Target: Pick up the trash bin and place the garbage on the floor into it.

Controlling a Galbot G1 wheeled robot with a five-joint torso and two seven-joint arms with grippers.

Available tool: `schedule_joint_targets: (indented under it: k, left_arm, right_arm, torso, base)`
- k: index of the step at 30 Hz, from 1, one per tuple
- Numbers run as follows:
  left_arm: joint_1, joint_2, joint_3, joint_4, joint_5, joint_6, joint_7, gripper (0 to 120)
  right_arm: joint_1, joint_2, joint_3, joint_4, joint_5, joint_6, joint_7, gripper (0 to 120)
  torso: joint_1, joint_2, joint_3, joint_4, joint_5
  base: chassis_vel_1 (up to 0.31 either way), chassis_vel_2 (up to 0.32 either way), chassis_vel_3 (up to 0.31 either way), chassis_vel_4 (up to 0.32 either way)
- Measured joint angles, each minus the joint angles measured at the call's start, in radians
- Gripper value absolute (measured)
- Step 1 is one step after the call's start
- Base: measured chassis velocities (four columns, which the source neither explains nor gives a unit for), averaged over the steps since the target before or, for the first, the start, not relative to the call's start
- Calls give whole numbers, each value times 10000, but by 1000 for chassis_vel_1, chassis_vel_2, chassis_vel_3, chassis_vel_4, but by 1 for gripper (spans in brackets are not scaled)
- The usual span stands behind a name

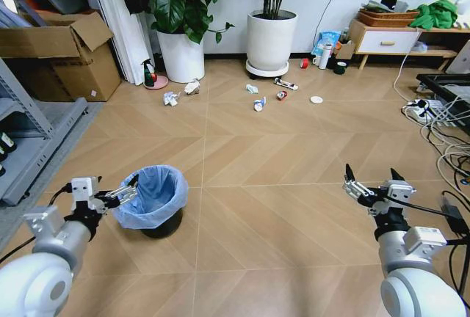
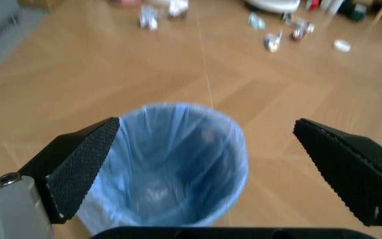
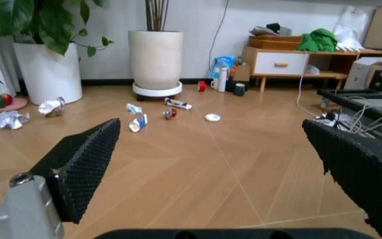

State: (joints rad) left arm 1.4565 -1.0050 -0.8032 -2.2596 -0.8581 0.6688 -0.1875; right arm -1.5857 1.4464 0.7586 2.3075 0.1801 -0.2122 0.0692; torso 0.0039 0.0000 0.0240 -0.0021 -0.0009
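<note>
Garbage (image 1: 259,103) litters the floor (image 1: 279,207) near white pots (image 1: 271,40); both grippers' jaws gape wide, holding nothing

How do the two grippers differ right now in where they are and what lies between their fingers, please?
The left gripper is at the trash bin, its open fingers still short of the blue-lined rim; the right gripper hangs over bare floor with nothing between its fingers. The left gripper reaches forward and down toward the bin, the right gripper points forward toward the garbage. Both are open and hold nothing.

Two white plant pots (image 1: 271,39) stand by the wall, a cardboard box (image 1: 62,53) left, a wooden bench (image 1: 400,38) right.
</note>
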Motion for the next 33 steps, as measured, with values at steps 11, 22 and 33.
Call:
schedule_joint_targets:
  k: [11,22,33]
  left_arm:
    - [-831,1431,169,1875,-649,641,-643,100]
    - [-3105,1512,2199,3949,-663,575,-577,100]
    - [-4854,1399,3686,6450,103,501,-94,100]
  right_arm:
    - [609,-280,-661,-663,26,-87,-38,100]
    - [913,-451,-761,-1075,236,-143,-10,100]
    - [853,-267,-732,-1226,152,-110,57,100]
  torso:
    - [0,0,0,0,-3]
    - [1,-1,1,-4,2]
    - [1,-1,1,0,0]
  base:
    - [0,0,0,0]
    - [0,0,0,0]
    - [0,0,0,0]
